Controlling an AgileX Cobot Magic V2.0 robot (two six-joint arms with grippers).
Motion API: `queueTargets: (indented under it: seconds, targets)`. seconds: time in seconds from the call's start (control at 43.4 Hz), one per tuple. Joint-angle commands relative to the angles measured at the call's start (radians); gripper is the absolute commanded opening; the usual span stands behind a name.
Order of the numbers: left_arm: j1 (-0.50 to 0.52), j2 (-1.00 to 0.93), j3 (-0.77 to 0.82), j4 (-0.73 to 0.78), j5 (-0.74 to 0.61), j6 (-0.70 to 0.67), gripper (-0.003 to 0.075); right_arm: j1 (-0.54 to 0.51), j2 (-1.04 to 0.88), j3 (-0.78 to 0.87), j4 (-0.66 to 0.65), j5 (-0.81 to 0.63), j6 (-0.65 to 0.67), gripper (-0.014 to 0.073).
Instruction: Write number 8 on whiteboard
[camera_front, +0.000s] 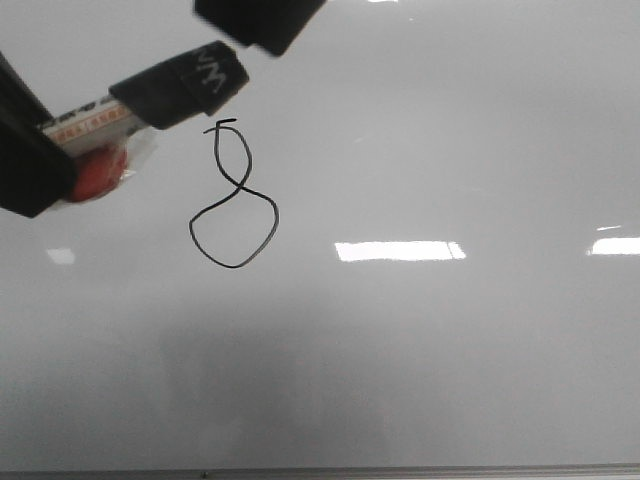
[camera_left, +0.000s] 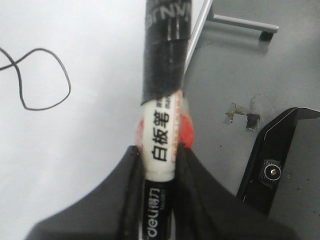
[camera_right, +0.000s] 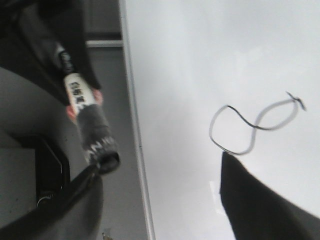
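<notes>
The number 8 (camera_front: 232, 195) is drawn in thin black line on the glossy grey-white whiteboard (camera_front: 450, 350). My left gripper (camera_front: 55, 160) is shut on a white-and-black marker (camera_front: 150, 100), and its black end points up and to the right, above the 8. The wrist view shows the jaws (camera_left: 159, 170) clamped on the marker barrel (camera_left: 162, 125), with the lower loop (camera_left: 45, 80) beside it. My right gripper (camera_front: 260, 20) is at the top edge, open and empty (camera_right: 160, 200), above the 8 (camera_right: 255, 127) and close to the marker's end (camera_right: 102, 157).
An orange-red blob (camera_front: 98, 172) with clear tape sits on the marker by the left jaws. Beyond the whiteboard's metal edge (camera_right: 135, 125) lies grey floor, with a metal stand leg (camera_left: 245, 23) and a black device (camera_left: 280, 160).
</notes>
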Motion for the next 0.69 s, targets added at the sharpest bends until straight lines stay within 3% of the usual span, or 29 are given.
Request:
queueTargets:
  seconds: [0.0, 0.184, 0.3, 0.461, 0.669]
  targets:
    - [0.027, 0.010, -0.026, 0.010, -0.056, -0.123, -0.0020, -0.080, -0.104, 0.010, 0.019, -0.035, 0.063, 0.0528]
    - [0.256, 0.039, -0.026, 0.010, -0.137, -0.328, -0.0020, -0.213, -0.319, 0.222, 0.019, -0.112, 0.179, 0.0524]
    - [0.436, 0.039, -0.026, 0.008, -0.176, -0.370, -0.0021, -0.286, -0.477, 0.403, 0.019, -0.211, 0.297, 0.0447]
    - [0.639, 0.039, -0.020, 0.008, -0.234, -0.372, -0.0021, -0.368, -0.692, 0.635, 0.019, -0.304, 0.413, 0.0213]
    - [0.787, 0.039, 0.115, -0.049, -0.472, -0.379, -0.0021, -0.391, -0.922, 0.813, 0.019, -0.332, 0.413, -0.0074]
